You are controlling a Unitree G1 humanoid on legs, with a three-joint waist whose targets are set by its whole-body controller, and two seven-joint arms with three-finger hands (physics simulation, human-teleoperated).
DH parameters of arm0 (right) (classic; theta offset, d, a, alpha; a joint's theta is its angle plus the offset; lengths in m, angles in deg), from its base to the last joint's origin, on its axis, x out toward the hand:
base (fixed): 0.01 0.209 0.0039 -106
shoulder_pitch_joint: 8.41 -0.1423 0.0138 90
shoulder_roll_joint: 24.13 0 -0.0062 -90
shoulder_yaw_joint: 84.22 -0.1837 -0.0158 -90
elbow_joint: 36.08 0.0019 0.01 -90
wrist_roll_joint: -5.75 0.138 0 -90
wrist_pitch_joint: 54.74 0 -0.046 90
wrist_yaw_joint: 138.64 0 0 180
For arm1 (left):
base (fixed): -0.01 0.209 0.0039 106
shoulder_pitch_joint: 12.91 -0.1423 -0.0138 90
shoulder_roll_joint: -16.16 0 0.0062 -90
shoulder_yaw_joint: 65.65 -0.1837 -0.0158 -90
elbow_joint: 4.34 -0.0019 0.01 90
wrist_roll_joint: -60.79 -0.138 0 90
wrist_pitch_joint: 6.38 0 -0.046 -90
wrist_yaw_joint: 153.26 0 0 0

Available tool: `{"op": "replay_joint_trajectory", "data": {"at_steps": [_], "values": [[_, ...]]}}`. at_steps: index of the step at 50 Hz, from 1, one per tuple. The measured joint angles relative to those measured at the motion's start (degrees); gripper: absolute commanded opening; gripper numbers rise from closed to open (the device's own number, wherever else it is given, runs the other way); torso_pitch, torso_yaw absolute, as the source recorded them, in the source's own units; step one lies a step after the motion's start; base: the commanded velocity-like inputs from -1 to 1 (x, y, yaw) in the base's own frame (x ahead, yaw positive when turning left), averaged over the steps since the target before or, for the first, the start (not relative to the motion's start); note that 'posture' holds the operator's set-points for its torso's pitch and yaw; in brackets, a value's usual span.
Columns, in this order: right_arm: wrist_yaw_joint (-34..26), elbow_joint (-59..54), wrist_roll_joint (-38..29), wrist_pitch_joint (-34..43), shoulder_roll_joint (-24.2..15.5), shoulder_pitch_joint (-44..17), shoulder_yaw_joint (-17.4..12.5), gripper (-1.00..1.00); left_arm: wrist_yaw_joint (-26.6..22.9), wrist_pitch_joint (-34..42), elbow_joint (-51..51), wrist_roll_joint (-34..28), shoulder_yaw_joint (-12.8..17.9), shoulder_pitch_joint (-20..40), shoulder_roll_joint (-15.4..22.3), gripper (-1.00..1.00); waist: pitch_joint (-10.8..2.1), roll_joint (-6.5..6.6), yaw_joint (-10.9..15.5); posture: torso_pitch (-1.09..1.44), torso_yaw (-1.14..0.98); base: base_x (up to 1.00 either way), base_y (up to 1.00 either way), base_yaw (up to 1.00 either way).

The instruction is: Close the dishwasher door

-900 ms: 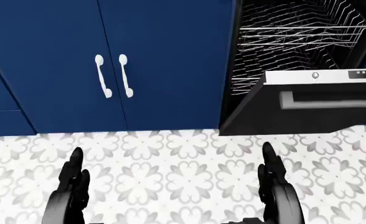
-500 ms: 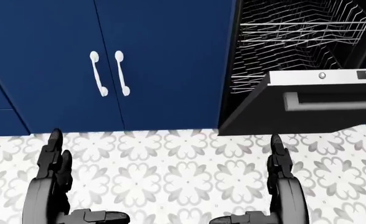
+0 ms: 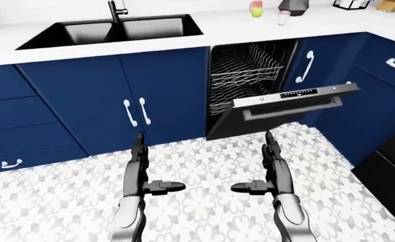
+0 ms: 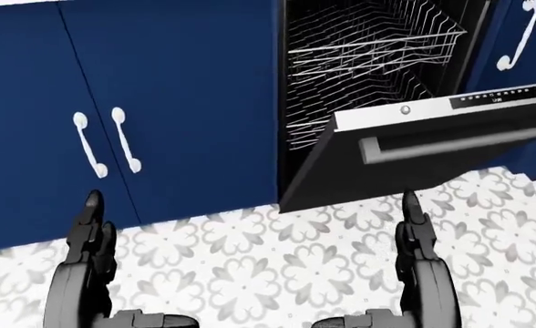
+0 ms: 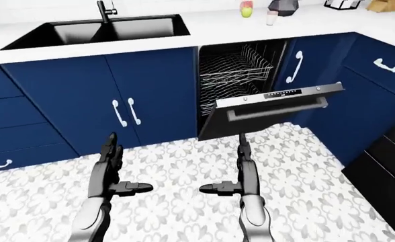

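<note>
Your black three-fingered left hand [image 3: 138, 166] and your matching right hand [image 3: 274, 164] are both raised over the grey flower-patterned floor tiles [image 3: 204, 171], fingers stretched straight and thumbs pointing inward toward each other. Both are open and hold nothing.

The black dishwasher door with its silver top strip and long bar handle [image 3: 288, 107] hangs partly open, tilted out from its dark cavity ahead of you, just right of centre. Your right hand's fingertips [image 4: 410, 202] sit just below the door's lower edge in the head view, though you cannot tell from these views whether they touch it. The wire dish racks [image 3: 244, 75] show inside the opening above the door.

To the left of the dishwasher stand the navy blue cabinet doors with paired white handles [image 3: 136, 112]. Above them runs the white surface [image 3: 218, 25] holding a black double sink with a black tap [image 3: 113, 29]. A few small items stand on the surface at the far right, too small to identify.
</note>
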Motion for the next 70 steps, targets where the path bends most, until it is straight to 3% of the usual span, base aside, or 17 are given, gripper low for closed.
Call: {"op": "replay_joint_trajectory", "data": {"at_steps": [1, 3, 7, 13, 14, 17, 19, 23, 26, 30, 38, 41, 47, 53, 56, 62, 70], "values": [[0.0, 0.0, 0.0, 0.0, 0.1, 0.2, 0.1, 1.00, 0.0, 0.1, 0.0, 0.0, 0.1, -0.2, 0.1, 1.00, 0.30, 0.36, 0.1, 0.00, 0.00, 0.00, 0.00, -0.52], [-0.2, 0.1, 0.1, 0.3, 0.5, 0.4, 0.8, 1.00, 0.2, 0.4, -0.1, -0.1, 0.8, -0.7, 0.4, 1.00, 0.45, -0.21, 0.5, 0.00, 0.00, 0.00, 0.00, -0.52], [-0.6, -0.2, 0.1, 0.3, 0.7, 0.0, 1.8, 1.00, 0.6, 0.9, -0.6, -0.1, 1.8, -0.8, 0.7, 1.00, -0.24, -0.53, 1.1, 0.00, 0.00, 0.00, 0.00, -0.52], [-0.8, 1.1, 0.1, 0.1, 0.5, -0.2, 1.5, 1.00, 0.4, -0.2, -0.1, -0.4, 1.1, 0.2, 0.5, 1.00, -1.07, -5.10, 1.5, 0.00, 0.00, 0.00, 0.00, -0.47], [-0.8, 0.8, 0.1, 0.0, 0.3, -0.2, 1.2, 1.00, 0.4, -0.4, -0.8, -0.5, 0.6, 0.3, 0.1, 1.00, -1.02, -4.53, 1.0, 0.00, 0.00, 0.00, 0.00, -0.46], [-0.6, 0.0, 0.4, 0.5, 0.2, 0.3, 0.3, 1.00, -0.2, -0.5, -2.8, -0.8, -0.8, 0.2, -0.2, 1.00, -0.68, -4.84, 0.0, 0.00, 0.00, 0.00, 0.00, -0.49], [-0.7, -0.4, 0.8, 0.5, 0.3, 0.2, 0.4, 1.00, -0.3, -0.9, -4.2, -1.0, -0.5, 0.4, 0.0, 1.00, -0.70, -3.94, -0.2, 0.00, 0.00, 0.00, 0.00, -0.54], [-0.9, 0.5, 1.0, 0.3, 0.4, 0.2, 1.1, 1.00, -0.1, -0.8, -2.7, -1.1, 0.0, 0.0, 0.1, 1.00, 0.54, -0.75, 0.8, 0.00, 0.00, 0.00, 0.00, -0.53], [-1.0, 0.6, 1.0, 0.0, 0.4, 0.1, 1.2, 1.00, 0.0, -1.1, -1.7, -1.2, 0.1, 0.0, 0.2, 1.00, -0.09, 2.68, 1.5, 0.00, 0.00, 0.00, 0.00, -0.44], [-1.4, -0.6, 1.0, 0.4, 1.0, 0.5, 2.4, 1.00, 0.3, -1.0, -2.4, -1.3, 1.1, -0.4, 0.6, 1.00, -0.49, 2.18, 2.2, 0.00, 0.00, 0.00, 0.00, -0.43], [-1.6, 1.4, 1.3, -0.4, 0.7, 0.6, 1.5, 1.00, 0.4, -0.9, -2.0, -1.6, 0.1, -0.6, 0.3, 1.00, -0.86, -3.51, 2.1, 0.00, 0.00, 0.00, 0.00, -0.40], [-1.8, 0.3, 1.6, -1.1, 0.7, 0.1, 1.5, 1.00, 0.5, -0.3, -1.3, -1.8, 0.2, -0.5, 0.4, 1.00, -1.31, -6.45, 1.8, 0.00, 0.00, 0.00, 0.00, -0.40], [-1.3, 1.5, 1.4, 0.9, 0.1, 1.6, 0.4, 1.00, -0.1, 0.0, -1.1, -2.0, -1.5, -1.0, -0.4, 1.00, -1.25, -4.45, 0.1, 0.00, 0.00, 0.00, 0.00, -0.40], [-1.7, 3.4, 1.4, 1.2, 0.2, 1.6, 0.5, 1.00, 0.4, -0.1, -0.1, -2.0, -0.4, -0.7, -0.2, 1.00, -0.13, -0.87, 1.1, 0.00, 0.00, 0.00, 0.00, -0.40], [-1.6, 3.9, 1.2, 1.4, 0.2, 1.6, 0.7, 1.00, 0.2, 0.0, 0.2, -1.9, -0.5, -0.6, -0.1, 1.00, -0.41, 2.21, 1.4, 0.00, 0.00, 0.00, 0.00, -0.39], [-2.1, 2.7, 1.1, 1.9, 0.9, 1.9, 2.0, 1.00, 0.6, 0.6, -0.3, -1.7, 1.0, -1.0, 0.5, 1.00, -0.82, 0.88, 2.0, 0.00, 0.00, 0.00, 0.00, -0.37], [-1.6, 4.0, 0.9, 1.3, 0.9, 1.2, 1.8, 1.00, 0.3, 0.0, -0.3, -1.5, 0.8, -0.5, 0.5, 1.00, -1.20, -5.65, 2.1, 0.00, 0.00, 0.00, 0.00, -0.33]]}}
